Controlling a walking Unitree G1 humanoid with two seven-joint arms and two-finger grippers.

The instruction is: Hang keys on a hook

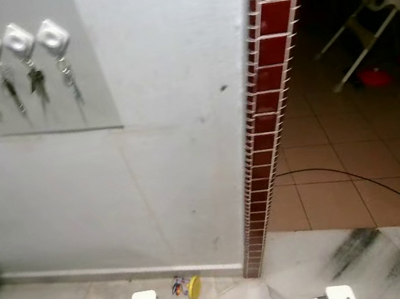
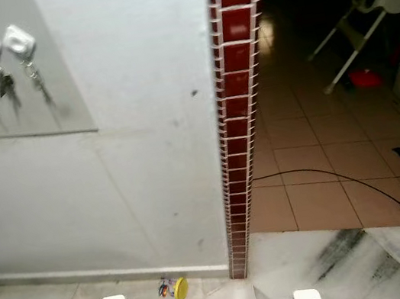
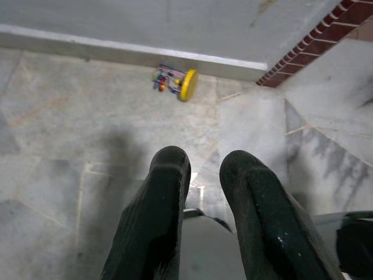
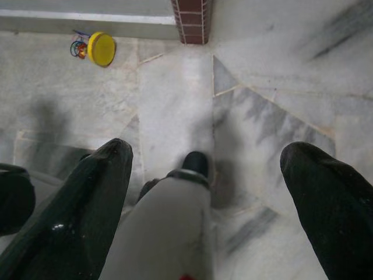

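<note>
- Your keys (image 1: 34, 79) hang from four white hooks (image 1: 19, 40) on the wall.
- Left gripper (image 3: 204, 175): fingers partly open, empty, over the floor (image 3: 70, 128).
- Right gripper (image 4: 207, 169): fingers spread, empty.

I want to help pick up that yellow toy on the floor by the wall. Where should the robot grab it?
Probably the yellow disc: it stands on edge, so a claw coming down from above could pinch its two flat faces. The coloured wire loops beside it look thin and harder to hold.
</note>
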